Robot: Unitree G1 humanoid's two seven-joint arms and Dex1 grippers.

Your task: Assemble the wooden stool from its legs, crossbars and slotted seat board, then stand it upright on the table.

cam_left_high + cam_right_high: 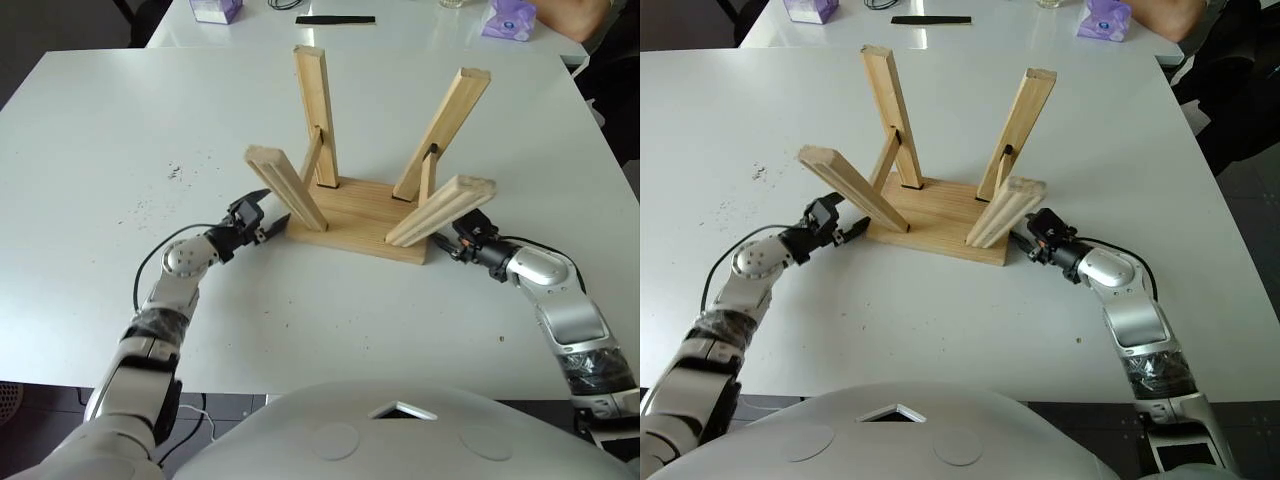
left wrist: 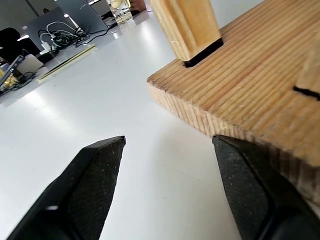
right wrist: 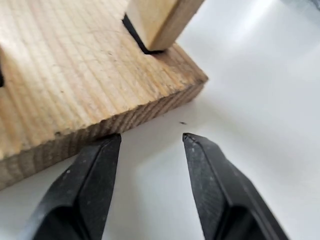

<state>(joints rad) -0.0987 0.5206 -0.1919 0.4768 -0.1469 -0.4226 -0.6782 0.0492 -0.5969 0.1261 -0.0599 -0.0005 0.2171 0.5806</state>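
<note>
While the stool (image 1: 372,203) sits upside down in the middle of the frame, its slotted seat board (image 1: 350,228) lies flat on the table (image 1: 110,130). Four legs (image 1: 443,125) splay upward out of their slots, and two crossbars (image 1: 313,160) bridge the leg pairs. Assembly looks finished to me, though I cannot judge how firmly the joints are seated. What remains is turning it over onto its feet. My left gripper (image 1: 268,218), fingers spread and holding nothing, sits just beside the board's lower-left corner. My right gripper (image 1: 1027,238), likewise spread and empty, sits just beside the lower-right corner. Neither grips the wood yet.
</note>
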